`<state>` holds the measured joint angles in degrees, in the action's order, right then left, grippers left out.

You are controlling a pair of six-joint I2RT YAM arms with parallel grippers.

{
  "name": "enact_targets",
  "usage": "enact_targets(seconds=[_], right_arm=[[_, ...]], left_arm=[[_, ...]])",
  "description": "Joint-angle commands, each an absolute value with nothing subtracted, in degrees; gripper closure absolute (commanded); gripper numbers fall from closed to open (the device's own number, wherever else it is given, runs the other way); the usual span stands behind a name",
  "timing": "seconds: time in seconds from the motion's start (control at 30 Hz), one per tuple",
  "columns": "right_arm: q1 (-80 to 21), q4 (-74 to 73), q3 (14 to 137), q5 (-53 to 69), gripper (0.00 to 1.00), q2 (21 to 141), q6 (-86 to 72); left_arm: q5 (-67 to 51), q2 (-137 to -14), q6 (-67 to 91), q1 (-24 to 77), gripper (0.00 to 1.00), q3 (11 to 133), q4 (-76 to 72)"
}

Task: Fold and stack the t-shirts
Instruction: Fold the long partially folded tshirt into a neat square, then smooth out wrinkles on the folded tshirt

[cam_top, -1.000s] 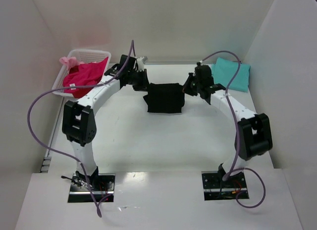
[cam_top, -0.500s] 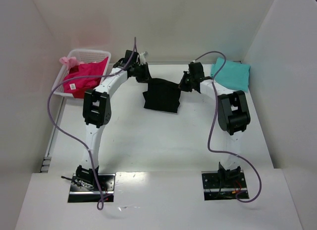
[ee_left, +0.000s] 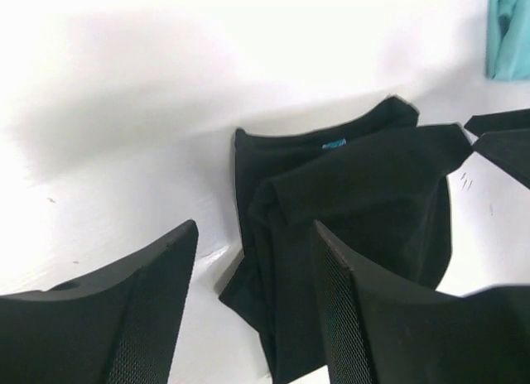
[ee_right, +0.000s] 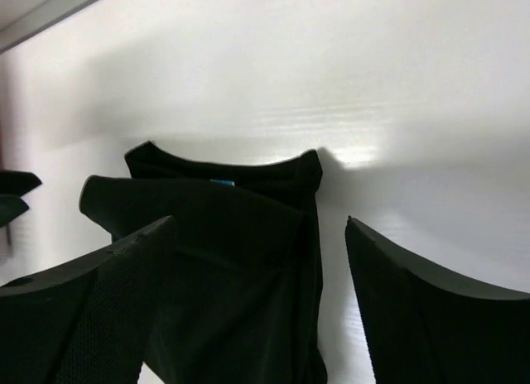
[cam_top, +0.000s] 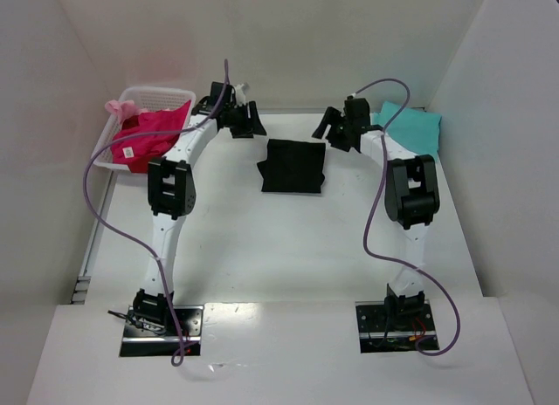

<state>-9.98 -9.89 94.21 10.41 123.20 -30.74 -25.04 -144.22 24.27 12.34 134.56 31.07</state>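
Note:
The black t-shirt (cam_top: 294,166) lies folded on the white table (cam_top: 262,248), its collar and small blue tag toward the far side. My left gripper (cam_top: 245,125) hovers just off its far-left corner, open and holding nothing. My right gripper (cam_top: 331,129) hovers off its far-right corner, also open and holding nothing. In the left wrist view the black t-shirt (ee_left: 348,202) spreads beyond the left gripper (ee_left: 255,227). In the right wrist view the black t-shirt (ee_right: 224,235) lies below the right gripper (ee_right: 259,222). The teal t-shirt (cam_top: 417,130) lies folded at the far right. The magenta-pink t-shirt (cam_top: 144,139) hangs out of the basket.
A white lattice basket (cam_top: 157,95) stands at the far left against the wall. White walls close in the table at the back and on both sides. A purple cable loops off each arm.
Both grippers have opened and let go of the black t-shirt, which now lies flat and folded. Both have drawn back toward the far wall and apart.

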Motion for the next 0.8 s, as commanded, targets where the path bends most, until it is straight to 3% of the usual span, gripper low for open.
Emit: enact_targets(seconds=[0.0,0.1,0.2,0.3,0.33,0.4,0.5,0.53,0.77], right_arm=[[-9.76,-7.38,98.17,10.55,0.10,121.73,-29.44],[-9.76,-6.77,98.17,11.07,0.06,119.19,-29.44],[-9.76,-5.37,95.28,12.73,0.14,115.68,-29.44],[-9.76,-1.50,89.40,13.53,0.61,112.08,-29.44],[-9.76,-0.97,87.21,14.41,0.81,112.06,-29.44],[-9.76,-0.44,85.88,16.60,0.94,111.36,-29.44],[-9.76,2.88,82.89,22.48,1.00,111.36,-29.44],[-9.76,3.60,81.66,25.37,1.00,111.36,-29.44],[-9.76,6.06,80.95,28.39,1.00,116.43,-28.92]], left_arm=[[-25.66,-143.71,22.85,12.39,0.34,139.39,31.82],[-28.56,-142.48,22.32,12.39,0.33,140.71,31.82],[-30.67,-141.16,20.22,14.50,0.34,140.71,32.34],[-31.82,-140.63,18.38,17.30,0.39,139.23,32.34],[-31.82,-140.63,18.37,17.84,0.47,138.61,32.34],[-33.22,-140.62,19.24,19.33,0.56,136.06,30.07],[-33.93,-140.62,21.00,19.95,0.81,132.73,26.56],[-33.93,-140.02,21.53,20.56,0.85,130.10,25.67],[-25.15,-136.07,23.82,20.57,0.90,115.94,13.90]])
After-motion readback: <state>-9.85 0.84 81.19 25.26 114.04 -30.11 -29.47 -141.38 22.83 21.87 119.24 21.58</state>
